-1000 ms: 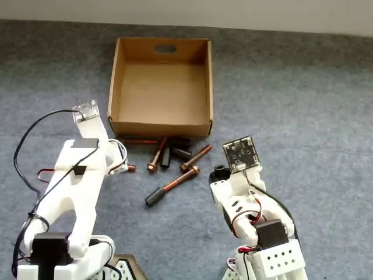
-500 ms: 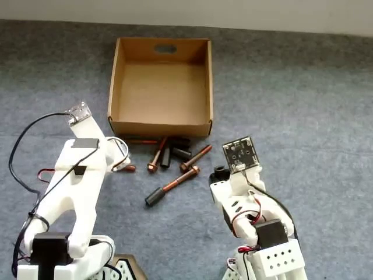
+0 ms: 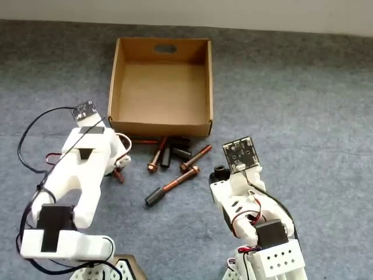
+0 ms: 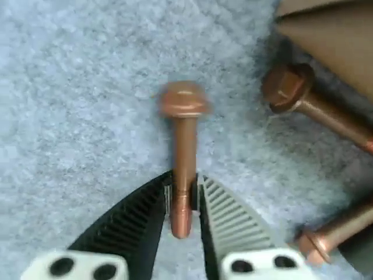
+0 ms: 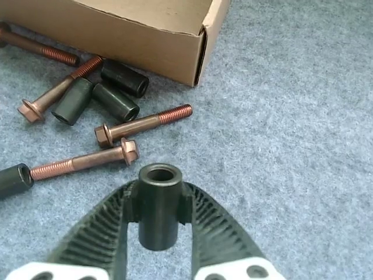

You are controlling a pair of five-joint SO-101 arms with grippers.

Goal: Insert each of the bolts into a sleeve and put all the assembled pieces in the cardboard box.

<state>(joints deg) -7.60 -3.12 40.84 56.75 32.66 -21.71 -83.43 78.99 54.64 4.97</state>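
Observation:
My left gripper (image 4: 182,195) is shut on the shank of a copper bolt (image 4: 184,140), whose hex head points away over the carpet. From above, that bolt's end (image 3: 120,174) pokes out beside the left arm. My right gripper (image 5: 158,217) is shut on a black sleeve (image 5: 158,201) held upright with its bore showing; the sleeve (image 3: 220,172) sits right of the loose parts. The cardboard box (image 3: 160,126) stands open behind them, with nothing in it.
In front of the box lie loose bolts (image 3: 156,154) (image 3: 196,157), three black sleeves (image 3: 179,153) (image 3: 165,157), and a bolt with a sleeve on its tip (image 3: 172,186). The box corner (image 5: 201,41) is close beyond the parts. Open carpet spreads to the right.
The left arm has turned its wrist and closed its gripper on the bolt. The right arm and the loose parts have not moved.

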